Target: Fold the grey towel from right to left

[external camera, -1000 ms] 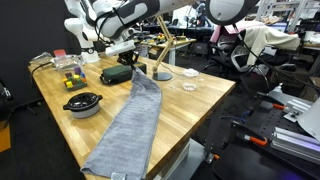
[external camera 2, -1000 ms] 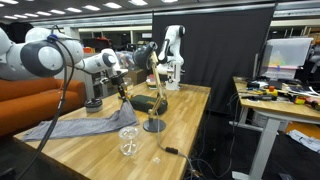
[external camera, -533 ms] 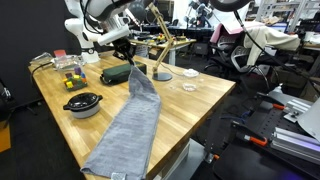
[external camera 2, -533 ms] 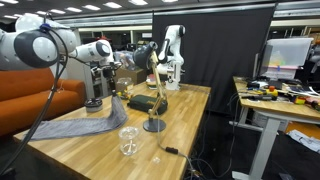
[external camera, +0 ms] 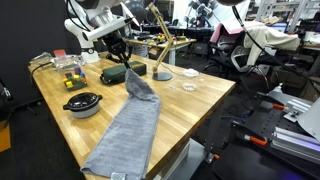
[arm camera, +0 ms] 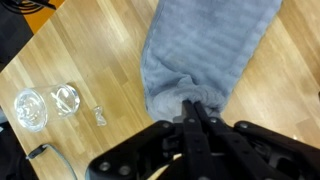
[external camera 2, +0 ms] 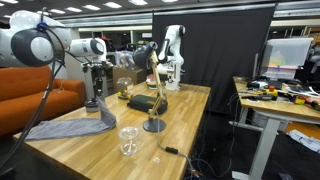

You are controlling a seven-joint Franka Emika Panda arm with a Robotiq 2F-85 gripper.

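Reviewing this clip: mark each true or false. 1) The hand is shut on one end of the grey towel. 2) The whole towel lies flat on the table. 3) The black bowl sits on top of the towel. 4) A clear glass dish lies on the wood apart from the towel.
1) True. In the wrist view the hand pinches an end of the grey towel.
2) False. The gripped end is raised off the table; the rest of the towel lies on the wood.
3) False. The black bowl stands on bare wood beside the towel.
4) True. The glass dish lies clear of the cloth.
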